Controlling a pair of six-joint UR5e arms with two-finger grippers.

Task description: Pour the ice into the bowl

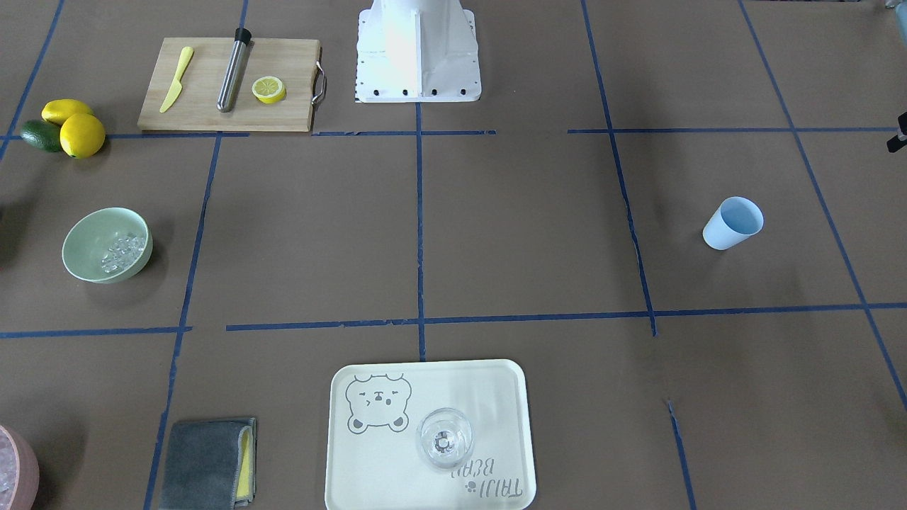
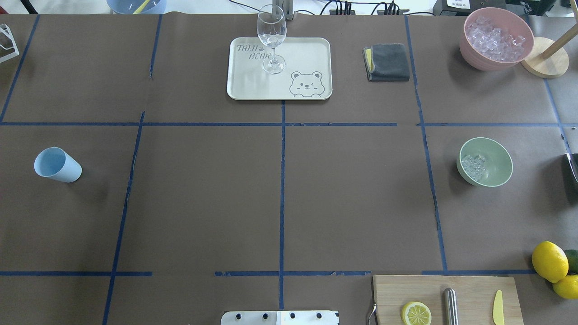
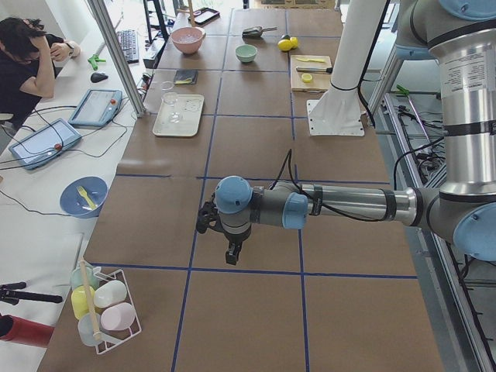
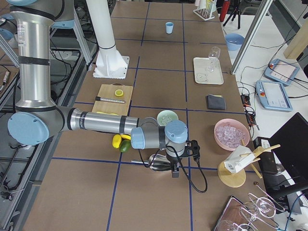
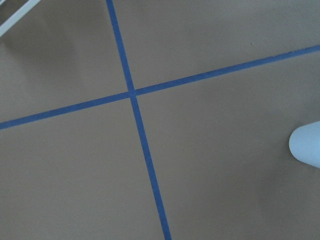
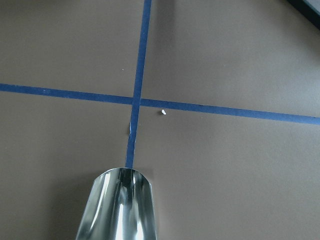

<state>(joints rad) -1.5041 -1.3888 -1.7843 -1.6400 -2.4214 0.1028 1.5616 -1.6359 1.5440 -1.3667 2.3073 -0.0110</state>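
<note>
Clear ice (image 2: 473, 166) sits inside the mint bowl (image 2: 499, 158), right of centre in the overhead view, so the pour is judged done. The metal scoop (image 6: 120, 205) looks empty. For the left end effector (image 3: 232, 253) and the right end effector (image 4: 174, 169), whether the fingers are apart or together cannot be told.

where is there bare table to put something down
The middle is bare: the brown squares between the cream bear-print tray, the light blue plastic cup, the pale mint-green bowl and the wooden cutting board. Crowded along the robot's right side: pink ice-filled bowl, folded grey cloth, yellow lemons by the board.
</note>
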